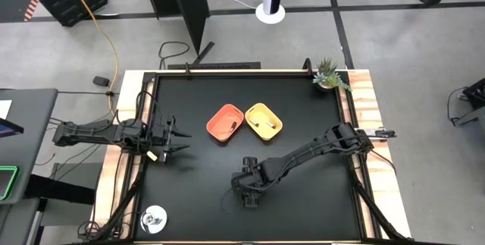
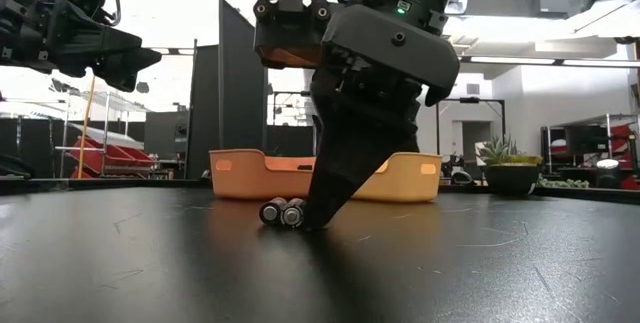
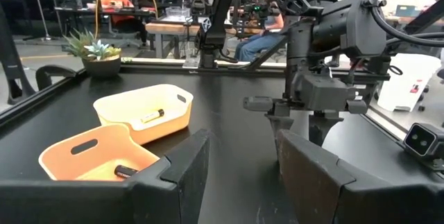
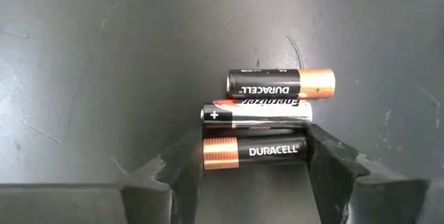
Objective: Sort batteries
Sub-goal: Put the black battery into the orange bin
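Three batteries lie side by side on the black table below my right gripper (image 4: 255, 172), which points straight down near the table's middle front (image 1: 248, 188). Its fingers stand at the two ends of the nearest one, a black and copper battery (image 4: 253, 151). Beside it lie a silvery battery (image 4: 257, 113) and another black and copper one (image 4: 281, 84). In the low view, two batteries (image 2: 282, 212) show end-on beside the finger. My left gripper (image 1: 180, 137) hovers open at the table's left. The orange tray (image 1: 225, 121) and the yellow tray (image 1: 263, 120) each hold a battery. My right gripper has the nearest battery between its two fingers end to end: one finger (image 4: 182, 165) at the copper end (image 4: 211, 153), the other (image 4: 329, 165) at the black end (image 4: 302, 149). The fingers come from above, pointing down. The battery lies flat on the table against the silvery one.
A round silvery object (image 1: 154, 218) sits at the table's near left corner and a small potted plant (image 1: 328, 74) at the far right corner. The two trays stand side by side beyond the right gripper. People sit at desks in the room behind.
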{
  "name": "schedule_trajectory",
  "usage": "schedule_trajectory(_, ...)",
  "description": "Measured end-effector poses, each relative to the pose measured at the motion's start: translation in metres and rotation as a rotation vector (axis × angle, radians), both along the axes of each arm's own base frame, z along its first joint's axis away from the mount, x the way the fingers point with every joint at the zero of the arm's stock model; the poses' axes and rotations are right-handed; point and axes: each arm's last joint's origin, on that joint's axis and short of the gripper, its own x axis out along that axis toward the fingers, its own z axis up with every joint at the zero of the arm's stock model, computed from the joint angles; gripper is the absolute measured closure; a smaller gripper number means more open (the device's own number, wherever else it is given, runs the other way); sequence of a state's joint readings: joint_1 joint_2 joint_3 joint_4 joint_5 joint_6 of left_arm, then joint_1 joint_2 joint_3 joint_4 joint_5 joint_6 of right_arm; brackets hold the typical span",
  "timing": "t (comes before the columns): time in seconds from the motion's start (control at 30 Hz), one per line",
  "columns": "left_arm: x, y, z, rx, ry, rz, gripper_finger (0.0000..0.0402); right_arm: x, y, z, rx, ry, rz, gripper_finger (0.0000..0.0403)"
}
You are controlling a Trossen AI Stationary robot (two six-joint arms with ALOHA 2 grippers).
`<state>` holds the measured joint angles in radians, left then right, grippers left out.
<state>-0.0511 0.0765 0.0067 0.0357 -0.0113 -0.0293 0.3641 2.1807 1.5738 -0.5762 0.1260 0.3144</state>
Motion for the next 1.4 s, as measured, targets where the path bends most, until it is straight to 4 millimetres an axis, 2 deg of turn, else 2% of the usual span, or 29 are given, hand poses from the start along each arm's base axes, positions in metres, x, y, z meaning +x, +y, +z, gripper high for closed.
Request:
schedule_trajectory(0.43, 0.0, 0.0, 0.0, -0.001, 0.002, -0.001, 0.0235, -0.003, -0.014, 0.013, -0.002, 0.02, -0.02, 0.0189)
schedule_trajectory(0.6, 0.0, 0.0, 0.0, -0.001, 0.002, 0.0, 0.0235, 0.001, -0.028, 0.017, -0.012, 0.009, -0.043, 0.0189)
schedule_trajectory(0.83, 0.0, 0.0, 0.0, 0.0, 0.0, 0.0, 0.0235, 0.006, -0.051, 0.04, -0.074, -0.082, -0.071, 0.0189)
schedule_trajectory(1.0, 0.0, 0.0, 0.0, 0.001, -0.002, 0.0, 0.0235, 0.013, -0.075, 0.071, -0.181, -0.248, -0.123, 0.0189)
schedule_trajectory(1.13, 0.0, 0.0, 0.0, 0.006, -0.004, -0.001, 0.0235, 0.026, -0.102, 0.09, -0.245, -0.404, -0.159, 0.0189)
schedule_trajectory(1.27, 0.0, 0.0, 0.0, 0.006, -0.003, 0.0, 0.0235, 0.035, -0.136, 0.097, -0.271, -0.487, -0.215, 0.0189)
schedule_trajectory(1.4, 0.0, 0.0, 0.0, 0.002, -0.001, -0.001, 0.0235, 0.034, -0.167, 0.095, -0.282, -0.465, -0.289, 0.0183)
